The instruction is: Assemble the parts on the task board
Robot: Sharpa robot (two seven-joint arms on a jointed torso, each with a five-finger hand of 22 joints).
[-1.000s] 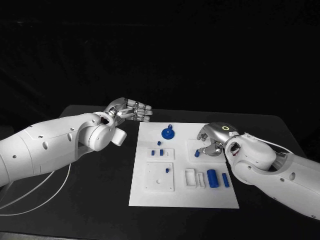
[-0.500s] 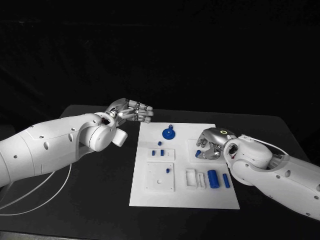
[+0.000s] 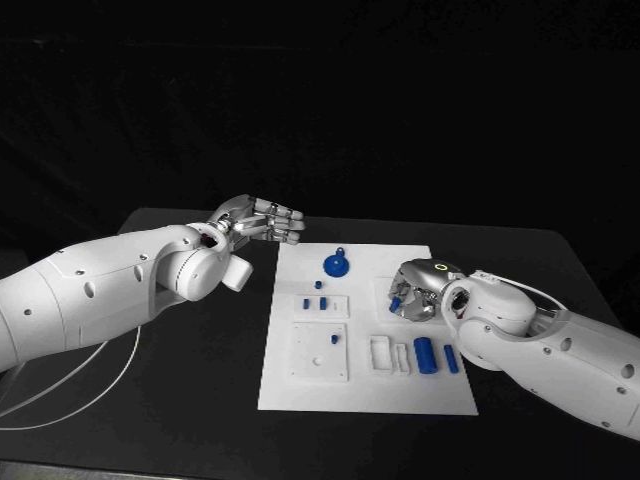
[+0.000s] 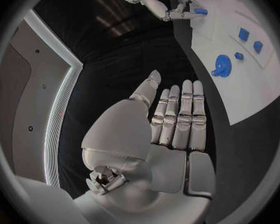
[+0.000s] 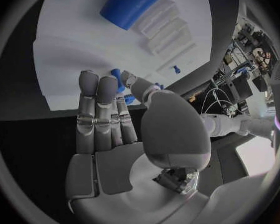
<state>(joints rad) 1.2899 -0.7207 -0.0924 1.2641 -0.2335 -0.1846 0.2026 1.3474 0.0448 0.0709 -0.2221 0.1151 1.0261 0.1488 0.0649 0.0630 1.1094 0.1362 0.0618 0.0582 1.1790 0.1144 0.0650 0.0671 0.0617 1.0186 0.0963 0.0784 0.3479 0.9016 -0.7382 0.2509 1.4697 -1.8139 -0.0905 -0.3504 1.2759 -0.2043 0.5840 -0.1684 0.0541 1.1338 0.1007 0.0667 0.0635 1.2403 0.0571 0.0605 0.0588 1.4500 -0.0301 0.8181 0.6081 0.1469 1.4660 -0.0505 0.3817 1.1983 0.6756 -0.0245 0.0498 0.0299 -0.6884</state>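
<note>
The white task board (image 3: 299, 395) lies in the middle of the table. My right hand (image 3: 417, 289) hovers low over its right side and is closing thumb and fingers around a small blue peg (image 5: 117, 78). A blue round toothed part (image 3: 335, 266) lies at the board's far end. Two small blue pieces (image 3: 314, 303) sit on a raised white block. A blue cylinder (image 3: 425, 354) and a blue bar (image 3: 451, 360) lie at the near right. My left hand (image 3: 263, 222) floats off the board's far left corner, fingers straight and together, holding nothing (image 4: 171, 124).
White blocks (image 3: 392, 355) stand beside the blue cylinder. A square white plate (image 3: 320, 352) with a small blue peg (image 3: 335, 341) at its edge sits on the board's near left. Black table (image 3: 190, 390) surrounds the board, with a white cable (image 3: 61, 405) at the left.
My right hand has slid a little leftward over the board to the small blue peg. The left hand has stayed where it was.
</note>
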